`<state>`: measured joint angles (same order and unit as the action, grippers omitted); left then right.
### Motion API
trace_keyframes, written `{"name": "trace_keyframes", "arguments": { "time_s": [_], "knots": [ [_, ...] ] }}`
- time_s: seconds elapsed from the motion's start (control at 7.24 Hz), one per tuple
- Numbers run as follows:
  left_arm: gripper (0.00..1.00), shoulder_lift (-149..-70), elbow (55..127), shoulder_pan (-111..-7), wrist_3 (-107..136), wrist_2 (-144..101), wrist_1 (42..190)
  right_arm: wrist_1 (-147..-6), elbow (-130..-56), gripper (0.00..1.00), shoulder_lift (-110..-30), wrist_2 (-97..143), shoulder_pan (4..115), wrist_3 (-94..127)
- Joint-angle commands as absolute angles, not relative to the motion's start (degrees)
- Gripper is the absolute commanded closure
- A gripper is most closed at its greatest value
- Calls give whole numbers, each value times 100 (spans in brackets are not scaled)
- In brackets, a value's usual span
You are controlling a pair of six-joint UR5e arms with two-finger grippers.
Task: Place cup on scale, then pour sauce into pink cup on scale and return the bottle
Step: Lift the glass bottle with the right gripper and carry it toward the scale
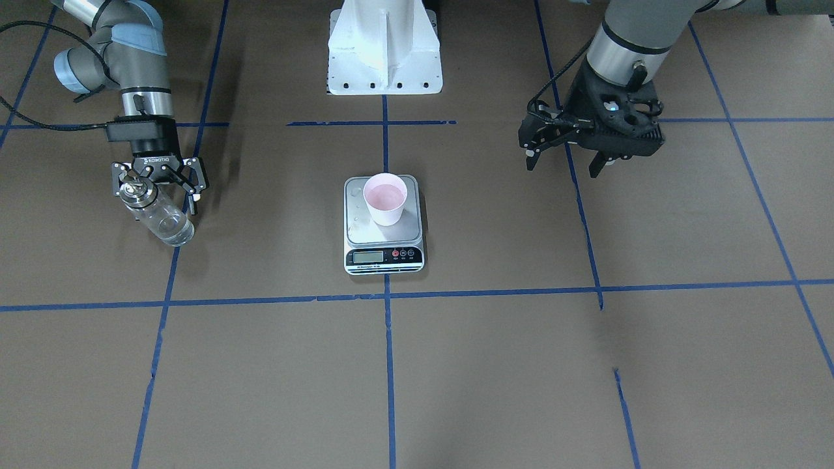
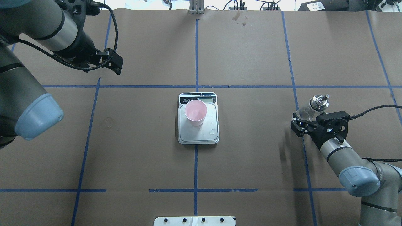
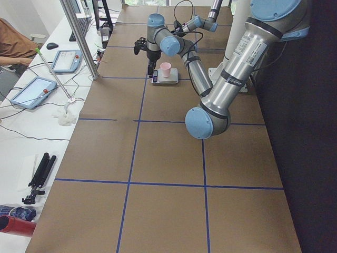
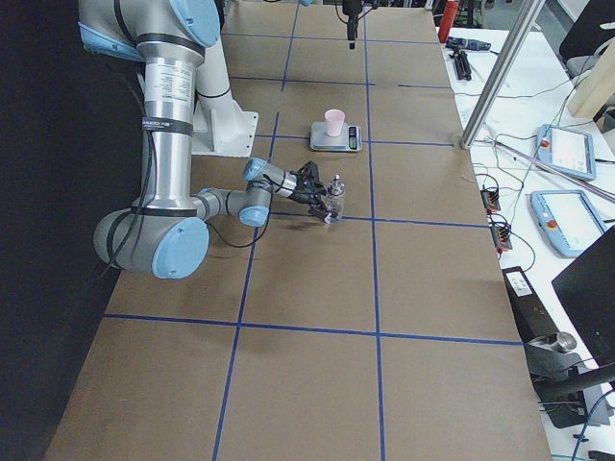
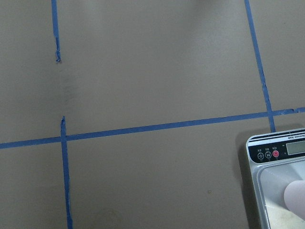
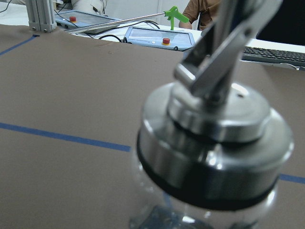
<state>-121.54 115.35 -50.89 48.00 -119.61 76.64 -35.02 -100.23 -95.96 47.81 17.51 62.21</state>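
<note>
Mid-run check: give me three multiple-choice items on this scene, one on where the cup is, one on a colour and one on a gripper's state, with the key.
1. Where is the cup?
A) on the scale
B) beside the scale
C) held up in the air

2. What colour are the tape lines on the table?
A) red
B) blue
C) yellow

3. What is the right gripper doing?
A) shut and empty
B) shut on the cup
C) open around the bottle

Key:
1 A: the cup stands upright on the scale's steel platform.
2 B: every line on the brown surface is blue.
3 C: its fingers are open around the bottle just below the silver cap, well away from the scale.
</note>
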Motion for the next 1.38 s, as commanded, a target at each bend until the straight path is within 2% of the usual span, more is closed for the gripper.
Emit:
{"name": "trace_keyframes", "arguments": {
  "time_s": [0.0,0.14,0.28,0.55,0.97,1.24],
  "knots": [
    [0,-12155,11540,-5089,4808,-11962,7664,-3498,-9906,0,-9502,4781,1828,6223],
    [0,-12155,11540,-5089,4808,-11962,7664,-3498,-9818,0,-9405,4781,1846,6223],
    [0,-12155,11540,-5089,4816,-11962,7664,-3498,-9791,7,-9387,4790,1872,6223],
    [0,-12173,11540,-5089,4860,-11971,7664,-2956,-9686,100,-9378,4860,2003,5892],
    [0,-12173,11558,-5098,4878,-11971,7664,-2724,-10096,100,-9334,5781,2609,5423],
    [0,-12164,11575,-5098,4869,-11971,7655,-3485,-10501,100,-9098,5713,2794,5326]
  ]
}}
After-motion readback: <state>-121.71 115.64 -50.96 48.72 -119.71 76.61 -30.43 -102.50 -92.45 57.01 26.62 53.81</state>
